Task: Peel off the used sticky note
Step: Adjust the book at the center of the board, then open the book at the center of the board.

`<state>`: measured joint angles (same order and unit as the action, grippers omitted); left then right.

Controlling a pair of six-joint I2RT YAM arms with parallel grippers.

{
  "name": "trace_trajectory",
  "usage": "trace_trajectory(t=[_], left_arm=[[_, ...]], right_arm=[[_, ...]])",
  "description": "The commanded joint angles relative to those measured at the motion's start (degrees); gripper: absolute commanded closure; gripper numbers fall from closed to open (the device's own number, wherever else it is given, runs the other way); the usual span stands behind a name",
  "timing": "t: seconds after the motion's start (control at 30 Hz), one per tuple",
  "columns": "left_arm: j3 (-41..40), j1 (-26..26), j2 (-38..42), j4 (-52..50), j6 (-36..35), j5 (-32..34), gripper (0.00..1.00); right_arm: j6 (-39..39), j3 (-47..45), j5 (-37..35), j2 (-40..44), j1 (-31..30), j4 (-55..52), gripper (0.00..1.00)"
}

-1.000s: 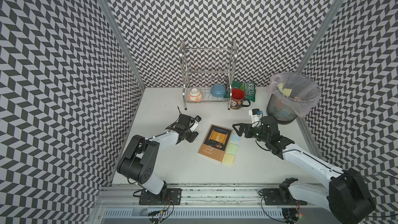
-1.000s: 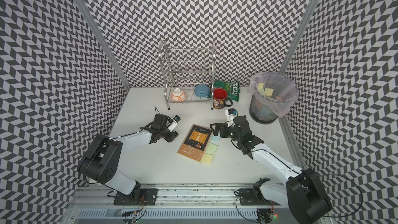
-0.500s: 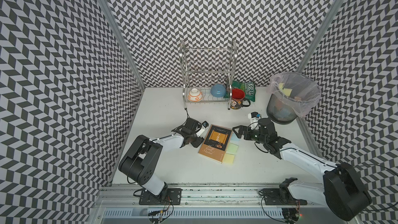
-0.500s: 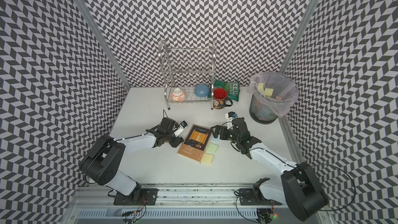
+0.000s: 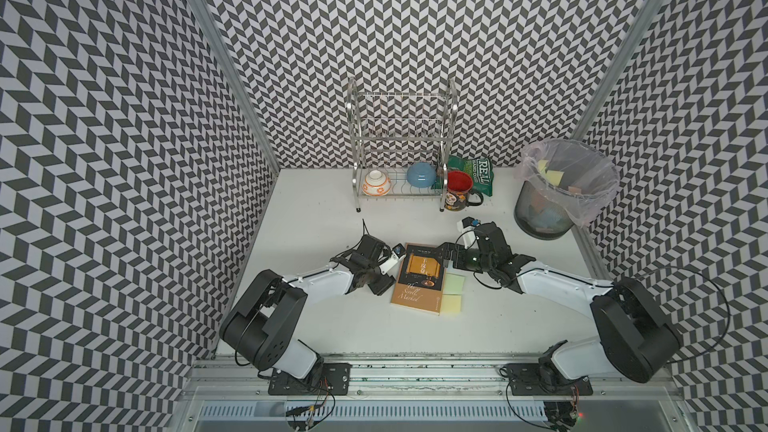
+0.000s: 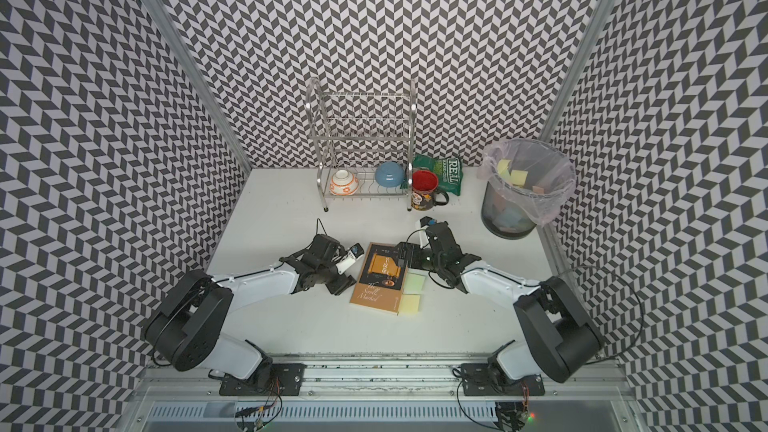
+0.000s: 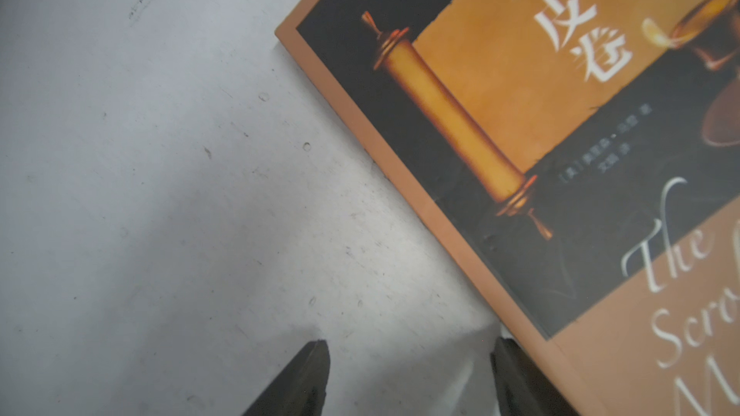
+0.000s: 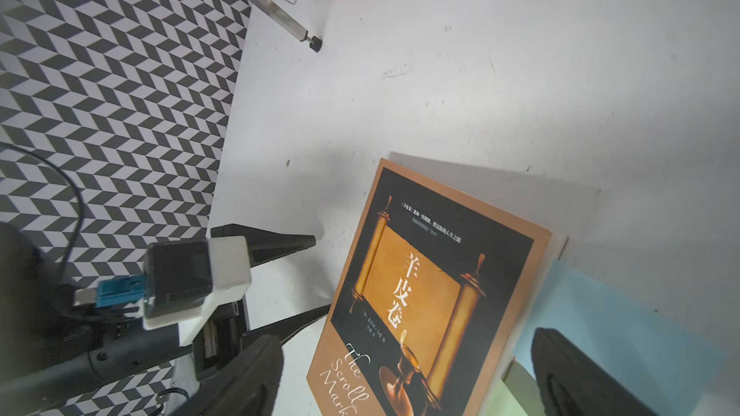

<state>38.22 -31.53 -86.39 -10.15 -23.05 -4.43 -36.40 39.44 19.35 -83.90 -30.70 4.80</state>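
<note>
A glossy rectangular book (image 5: pixel 419 280) edged with square sticky notes (image 5: pixel 455 284) is flanked by the left gripper (image 7: pixel 408 358) and right gripper (image 8: pixel 404 334), both spread empty.

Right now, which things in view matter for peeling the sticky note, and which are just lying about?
Job: book; blue note, green note and yellow note along its edge; bin, the likely drop spot; left gripper and right gripper, both open.
Lying about: rack, patterned bowl, blue bowl, red mug, green snack bag.
</note>
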Motion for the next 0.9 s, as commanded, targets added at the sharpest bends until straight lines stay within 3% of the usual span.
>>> trace_trajectory(t=[0.0,0.13,0.33,0.87], left_arm=[[-1.5,-0.5,2.2,-5.1,-0.5,2.2,0.3],[-0.8,-0.5,5.3,-6.7,-1.2,3.0,0.28],[-0.2,-0.5,7.7,-6.6,-1.5,-2.3,0.27],[-0.8,-2.2,2.0,-0.8,0.2,-0.5,0.27]], right_arm=[[-1.4,1.0,0.1,-1.2,-0.3,2.7,0.0],[-1.4,1.8,0.5,-3.7,-0.4,3.1,0.0],[-1.6,2.5,1.4,-7.2,-0.4,5.0,0.0],[-3.0,2.6,3.4,-8.6,-0.4,6.7,0.0]])
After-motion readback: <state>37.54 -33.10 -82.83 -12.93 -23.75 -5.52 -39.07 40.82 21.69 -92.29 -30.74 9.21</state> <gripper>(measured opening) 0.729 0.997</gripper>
